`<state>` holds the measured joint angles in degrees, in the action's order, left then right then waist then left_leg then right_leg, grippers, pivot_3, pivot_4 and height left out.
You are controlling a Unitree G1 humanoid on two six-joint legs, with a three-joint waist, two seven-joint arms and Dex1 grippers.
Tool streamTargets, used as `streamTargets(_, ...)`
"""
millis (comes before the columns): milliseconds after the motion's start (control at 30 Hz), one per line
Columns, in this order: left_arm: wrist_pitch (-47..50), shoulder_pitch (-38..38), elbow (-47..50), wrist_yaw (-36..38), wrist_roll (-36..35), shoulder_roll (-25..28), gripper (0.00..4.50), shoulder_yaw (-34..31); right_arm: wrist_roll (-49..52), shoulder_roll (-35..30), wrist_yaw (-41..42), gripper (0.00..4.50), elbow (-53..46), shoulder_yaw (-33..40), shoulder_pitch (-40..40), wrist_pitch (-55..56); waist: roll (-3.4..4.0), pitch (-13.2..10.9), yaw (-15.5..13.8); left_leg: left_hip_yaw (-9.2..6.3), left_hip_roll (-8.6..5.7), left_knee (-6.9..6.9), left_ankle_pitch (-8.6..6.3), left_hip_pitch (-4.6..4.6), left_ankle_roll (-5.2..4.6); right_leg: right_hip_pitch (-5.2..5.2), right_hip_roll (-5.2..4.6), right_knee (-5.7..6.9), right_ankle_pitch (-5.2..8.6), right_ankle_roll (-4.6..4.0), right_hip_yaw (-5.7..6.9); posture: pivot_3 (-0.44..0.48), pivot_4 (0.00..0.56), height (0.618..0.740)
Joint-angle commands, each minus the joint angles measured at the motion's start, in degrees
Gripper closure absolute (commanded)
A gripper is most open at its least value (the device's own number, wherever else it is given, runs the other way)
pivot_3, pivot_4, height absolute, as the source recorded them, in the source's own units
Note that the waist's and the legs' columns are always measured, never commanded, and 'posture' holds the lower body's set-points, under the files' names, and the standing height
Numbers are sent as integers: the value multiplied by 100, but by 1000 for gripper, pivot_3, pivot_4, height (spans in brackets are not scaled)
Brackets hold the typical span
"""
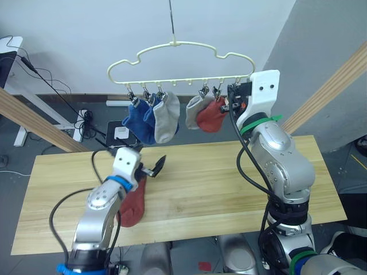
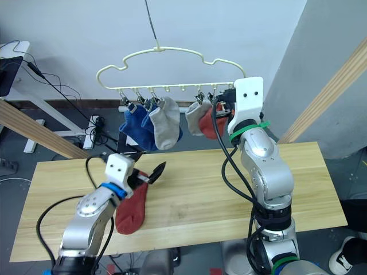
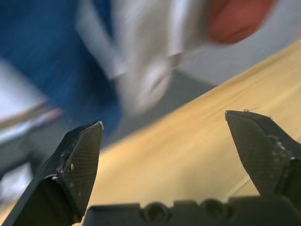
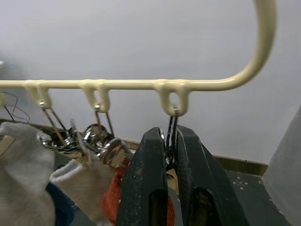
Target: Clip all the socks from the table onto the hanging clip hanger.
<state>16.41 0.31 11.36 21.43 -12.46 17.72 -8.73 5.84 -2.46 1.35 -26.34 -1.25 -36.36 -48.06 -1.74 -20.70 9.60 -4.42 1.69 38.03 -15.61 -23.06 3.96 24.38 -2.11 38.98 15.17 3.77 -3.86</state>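
The right tool (image 4: 170,155) squeezes the last clip (image 4: 172,123) on the hanger (image 1: 172,43), far right, so it can take a sock. The left tool (image 3: 171,141) gapes empty over the red sock (image 2: 131,207) (the last one) on the table (image 1: 218,183).

Hung socks (image 1: 166,117) crowd clips; table (image 1: 229,183) right bare.

Your long light-wood plank surface (image 1: 229,189) runs wide across both head views, with its grain visible along the boards. You have one thing lying directly on it: a rust-red knit ankle sock (image 2: 131,209), flat near the front edge on the robot's left side and partly hidden under the left arm. The sock's upper end sits beneath the left wrist.
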Motion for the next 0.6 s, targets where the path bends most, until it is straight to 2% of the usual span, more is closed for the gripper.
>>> streamTargets(33, 149, 528, 268, -527, -183, -294, 36, -487, 68, -28, 83, 4500, -131, 29, -15, 124, 0, 0, -3, 0, -1, 0, 0, 0, 0, 0, 0, 1, 0, 0, 0, -224, 333, 733)
streamTargets(233, 167, 670, -18, -755, -276, -500, 36, -683, 69, -15, 134, 4500, -107, 16, -31, 114, 0, 0, -36, -3, -1, -2, 0, 0, 0, 0, 1, 1, 0, 0, 6, -223, 332, 733)
streamTargets(467, 547, 756, -326, -758, 22, -329, 36, -328, 67, -8, 148, 4500, -106, 12, -41, 91, 0, 0, -6, 0, -2, -6, 0, 2, 0, 0, 2, 0, -1, 0, 2, -230, 333, 733)
streamTargets(567, 630, 804, -338, -760, 133, -265, 582, -224, 69, 6, 141, 4500, -108, 6, -37, 83, 0, 0, -6, 0, -1, -7, 0, 2, 0, 0, 2, 0, -1, 0, 2, -231, 334, 733)
streamTargets(600, 674, 813, -357, -760, 167, -233, 888, -197, 74, 16, 140, 4500, -111, 2, -31, 78, 1, 0, -5, 0, -1, -6, 0, 2, 0, 0, 2, 0, -1, 0, 1, -230, 334, 733)
